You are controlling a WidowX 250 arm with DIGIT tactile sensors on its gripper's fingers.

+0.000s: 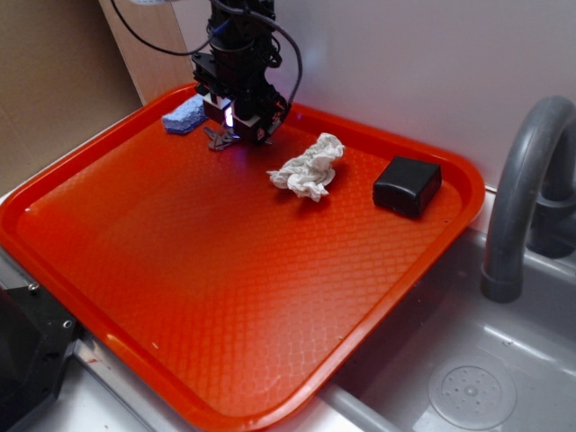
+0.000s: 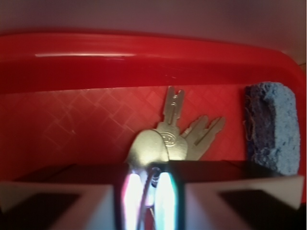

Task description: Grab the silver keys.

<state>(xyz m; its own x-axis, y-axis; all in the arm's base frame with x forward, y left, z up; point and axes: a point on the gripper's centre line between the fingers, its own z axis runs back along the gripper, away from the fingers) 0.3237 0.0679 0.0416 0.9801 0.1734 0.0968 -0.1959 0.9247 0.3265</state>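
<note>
the gripper point(image 1: 241, 126) is standing low at the far left corner of the orange tray point(image 1: 135, 270), right over the silver keys point(image 1: 217, 138). in the wrist view the keys point(image 2: 175, 134) are lying flat on the tray floor, fanning out toward the far rim, and their ring end is sitting between the two fingers point(image 2: 165, 194) — the fingers are close together around it, clamped on the keys. the blue sponge point(image 2: 273, 127) is lying just beside the keys. the crumpled white tissue point(image 1: 309, 167) and a black box point(image 1: 408, 184) are resting further right on the tray, well apart from the keys.
</note>
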